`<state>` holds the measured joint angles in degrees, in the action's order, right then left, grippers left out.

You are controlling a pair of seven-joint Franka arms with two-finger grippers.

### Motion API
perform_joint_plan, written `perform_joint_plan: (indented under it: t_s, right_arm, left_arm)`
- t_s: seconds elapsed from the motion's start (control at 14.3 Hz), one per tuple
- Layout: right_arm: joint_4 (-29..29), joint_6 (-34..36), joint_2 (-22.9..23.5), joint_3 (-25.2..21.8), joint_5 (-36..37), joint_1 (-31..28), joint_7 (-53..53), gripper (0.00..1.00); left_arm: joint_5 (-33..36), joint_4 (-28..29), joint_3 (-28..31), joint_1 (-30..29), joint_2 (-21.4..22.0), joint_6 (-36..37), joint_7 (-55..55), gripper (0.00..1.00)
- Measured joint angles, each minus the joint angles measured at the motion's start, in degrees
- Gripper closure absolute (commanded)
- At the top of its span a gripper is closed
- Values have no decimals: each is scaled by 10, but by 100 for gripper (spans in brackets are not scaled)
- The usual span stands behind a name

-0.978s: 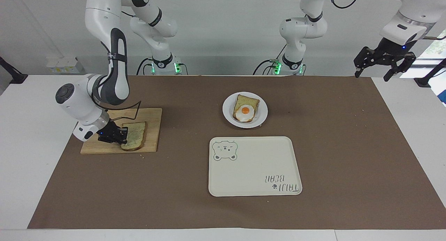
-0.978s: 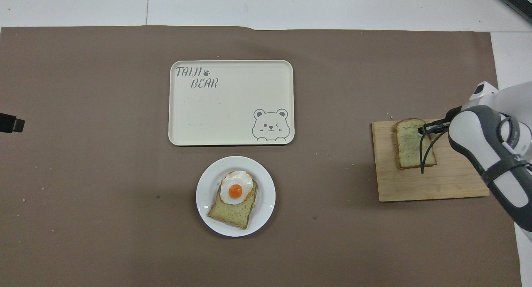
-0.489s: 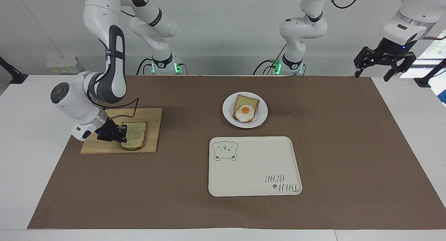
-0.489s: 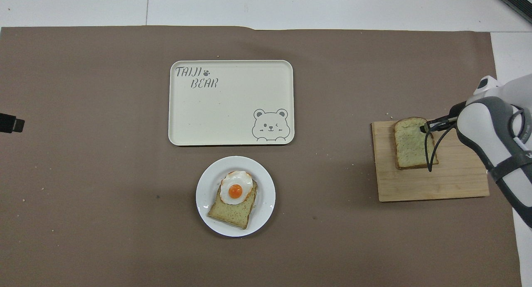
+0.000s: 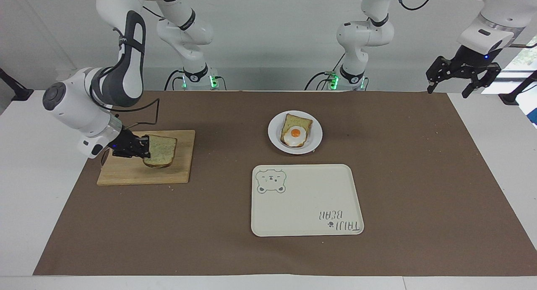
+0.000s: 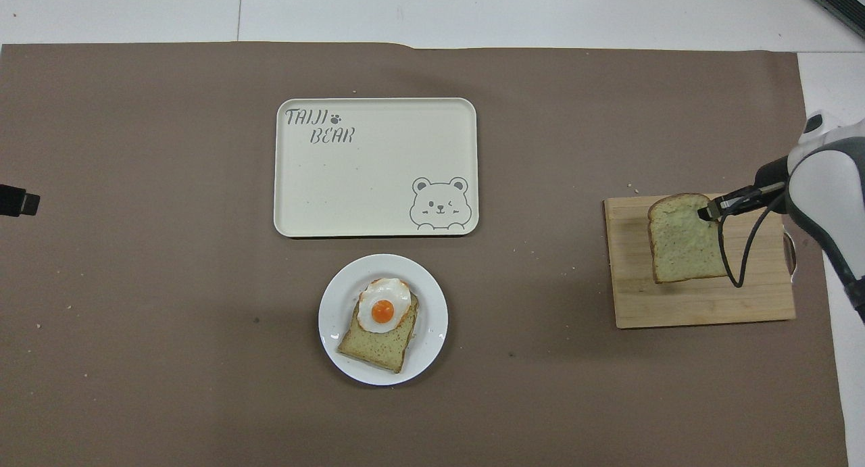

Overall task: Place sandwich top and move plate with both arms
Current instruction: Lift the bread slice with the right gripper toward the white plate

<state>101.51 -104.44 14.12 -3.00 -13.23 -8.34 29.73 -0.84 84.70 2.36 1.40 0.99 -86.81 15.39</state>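
Lifted off the board (image 5: pixel 144 172) since a second ago, the top (image 5: pixel 160 150) hangs pinched in the right gripper (image 5: pixel 140 148) — left gripper (image 5: pixel 459 78) waits, fingers spread.

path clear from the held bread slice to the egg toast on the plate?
Nothing visible blocks it. The right gripper holds the sandwich top over the cutting board; only bare brown mat lies between there and the plate. The tray sits off that line.

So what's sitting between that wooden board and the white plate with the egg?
Nothing but bare brown mat between the wooden board and the plate; the overhead view shows it best.
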Motion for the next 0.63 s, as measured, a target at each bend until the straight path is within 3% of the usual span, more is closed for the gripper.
perform_joint_plan:
  t_s: [0.28,0.63]
  right_arm:
    - [-11,88,-21,4,-4,2,-5,100]
    - [-11,121,-22,17,-38,52,-41,100]
  left_arm:
    - [0,0,0,0,0,0,0,0]
    - [0,0,0,0,0,0,0,0]
